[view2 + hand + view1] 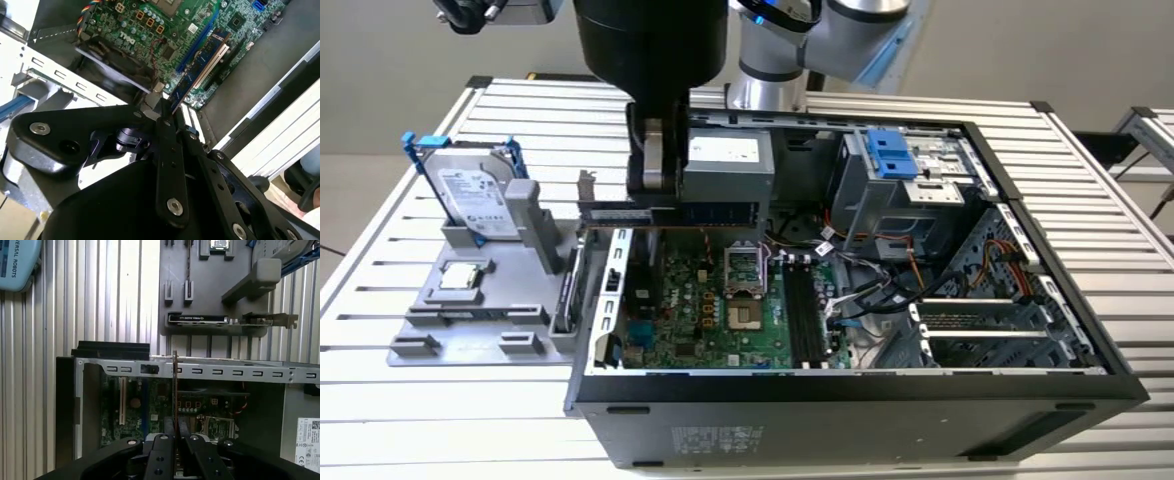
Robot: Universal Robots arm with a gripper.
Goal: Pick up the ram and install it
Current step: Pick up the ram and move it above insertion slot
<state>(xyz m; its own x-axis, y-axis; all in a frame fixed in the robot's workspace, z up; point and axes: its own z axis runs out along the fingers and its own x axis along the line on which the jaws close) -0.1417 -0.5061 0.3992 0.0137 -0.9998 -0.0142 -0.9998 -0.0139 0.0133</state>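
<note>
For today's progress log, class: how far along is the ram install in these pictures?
Done: the ram is picked up. In hand: the jaws clamp its middle, holding it over the open case. Left: seating it; the memory slots look empty.

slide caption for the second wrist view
The gripper, jaws shut on the ram, holds it over the motherboard.

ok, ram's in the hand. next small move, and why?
Probably carry the ram toward the exterior view's right until it hangs over the black slots. The hand is shut on it, and it is not yet above them.
</note>
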